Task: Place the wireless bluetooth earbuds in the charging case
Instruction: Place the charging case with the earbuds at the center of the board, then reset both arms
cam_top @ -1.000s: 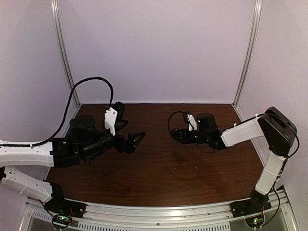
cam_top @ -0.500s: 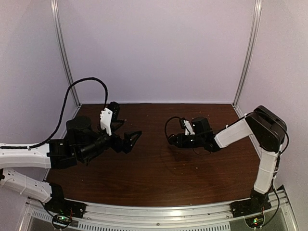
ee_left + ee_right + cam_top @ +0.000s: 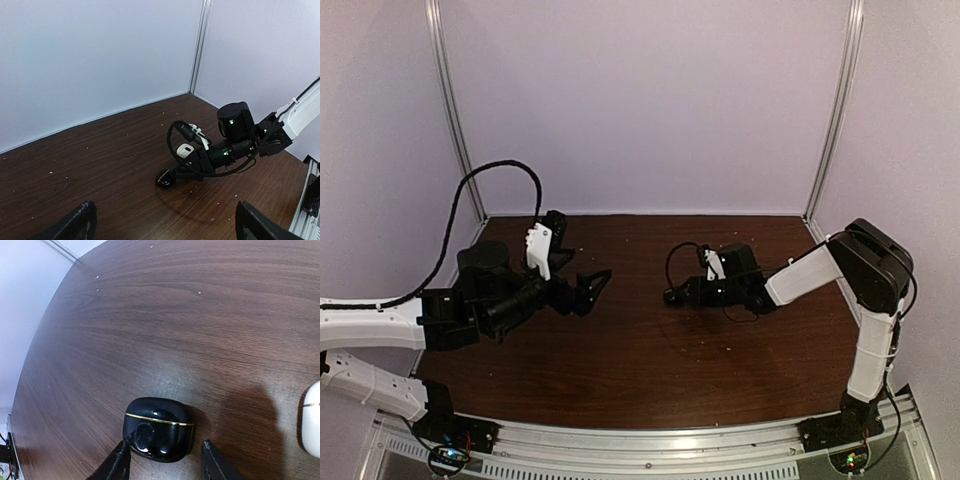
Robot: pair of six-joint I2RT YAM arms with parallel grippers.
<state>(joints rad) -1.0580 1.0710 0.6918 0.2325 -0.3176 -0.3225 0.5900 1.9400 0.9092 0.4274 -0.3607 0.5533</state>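
A glossy black charging case (image 3: 159, 429) with a gold seam lies shut on the dark wood table. My right gripper (image 3: 165, 447) stands open around it, one fingertip (image 3: 122, 452) close at its left corner and the other clear of its right side. From the left wrist view the same black case (image 3: 165, 178) rests on the table at the tip of the right gripper (image 3: 672, 296). A white case (image 3: 312, 418) lies just to the right. The earbuds are out of view. My left gripper (image 3: 582, 262) hovers wide open and empty, left of the middle.
The white case (image 3: 185, 150) sits close behind the right gripper's fingers, beside a looped black cable (image 3: 176, 131). White walls with metal corner posts (image 3: 837, 110) enclose the table on three sides. Small crumbs dot the wood.
My right gripper has come down to the left onto the table and opened, letting go of the black case. The left arm has shifted slightly left, still open.
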